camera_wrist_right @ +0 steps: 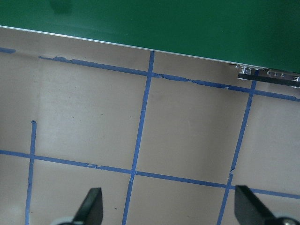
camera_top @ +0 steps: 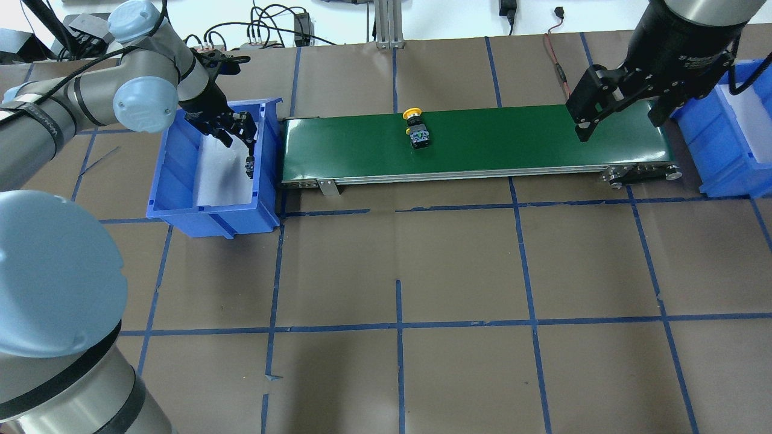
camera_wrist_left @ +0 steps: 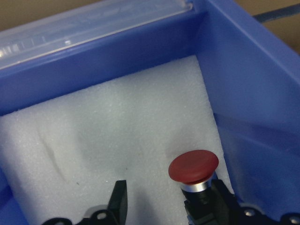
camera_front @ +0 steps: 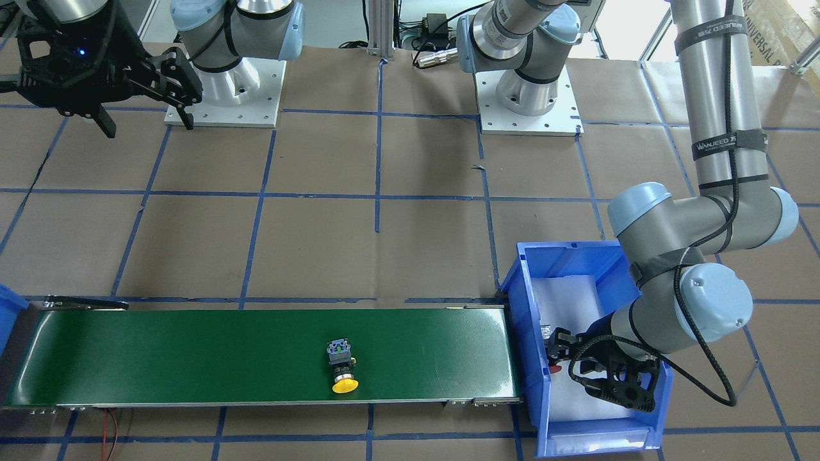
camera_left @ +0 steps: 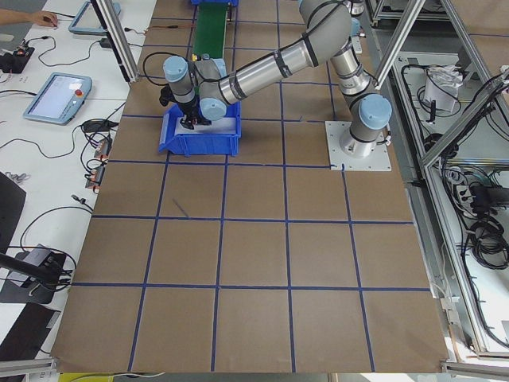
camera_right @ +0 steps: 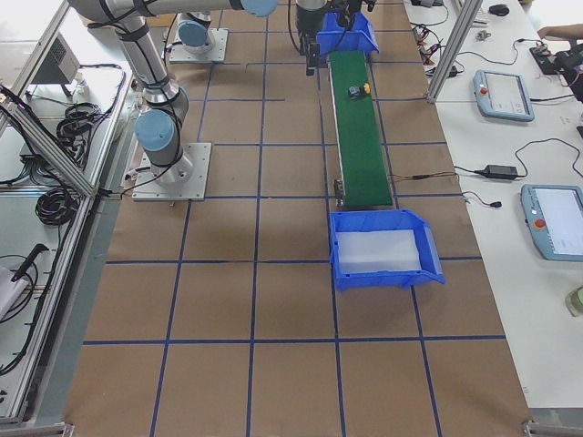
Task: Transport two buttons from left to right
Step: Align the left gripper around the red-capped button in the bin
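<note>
The yellow-capped button [camera_top: 416, 129] lies on its side mid-way along the green conveyor belt [camera_top: 512, 141]; it also shows in the front view [camera_front: 343, 368]. The red-capped button [camera_wrist_left: 193, 168] lies on white foam in the left blue bin [camera_top: 181, 211]. My left gripper [camera_wrist_left: 168, 206] is down in that bin, open, with the red button between its fingers, close against the right finger [camera_wrist_left: 220, 201]. In the front view only a red speck [camera_front: 555, 369] shows by the left gripper [camera_front: 564, 358]. My right gripper [camera_top: 621, 126] hangs open and empty above the bare table beside the belt.
The right blue bin [camera_top: 724, 150] with a white foam liner stands past the belt's right end. The left bin's walls [camera_wrist_left: 253, 93] close in around the left gripper. The table is brown paper with a blue tape grid [camera_wrist_right: 140, 108].
</note>
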`<state>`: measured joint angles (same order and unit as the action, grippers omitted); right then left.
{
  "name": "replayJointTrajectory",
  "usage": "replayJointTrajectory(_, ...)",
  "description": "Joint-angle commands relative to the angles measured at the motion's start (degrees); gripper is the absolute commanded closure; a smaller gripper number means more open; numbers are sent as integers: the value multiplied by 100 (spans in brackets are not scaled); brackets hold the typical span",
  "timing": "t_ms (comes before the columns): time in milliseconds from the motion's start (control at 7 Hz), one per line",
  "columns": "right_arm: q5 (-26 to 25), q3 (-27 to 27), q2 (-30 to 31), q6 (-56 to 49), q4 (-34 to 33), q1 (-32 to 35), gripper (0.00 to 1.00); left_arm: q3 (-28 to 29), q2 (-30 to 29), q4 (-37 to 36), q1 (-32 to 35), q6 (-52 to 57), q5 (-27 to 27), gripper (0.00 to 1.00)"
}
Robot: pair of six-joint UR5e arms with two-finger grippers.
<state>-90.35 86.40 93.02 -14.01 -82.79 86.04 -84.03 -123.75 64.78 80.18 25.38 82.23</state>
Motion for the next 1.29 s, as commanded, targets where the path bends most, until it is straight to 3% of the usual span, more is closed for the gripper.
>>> replayJointTrajectory(0, 0, 0, -4, -5, 0, 0, 0, 1, 0, 0, 6, -7, 4, 51)
replayJointTrajectory(1143, 0, 0, -12, -5, -18, -9, 0, 9, 88, 0, -3, -7, 48, 77)
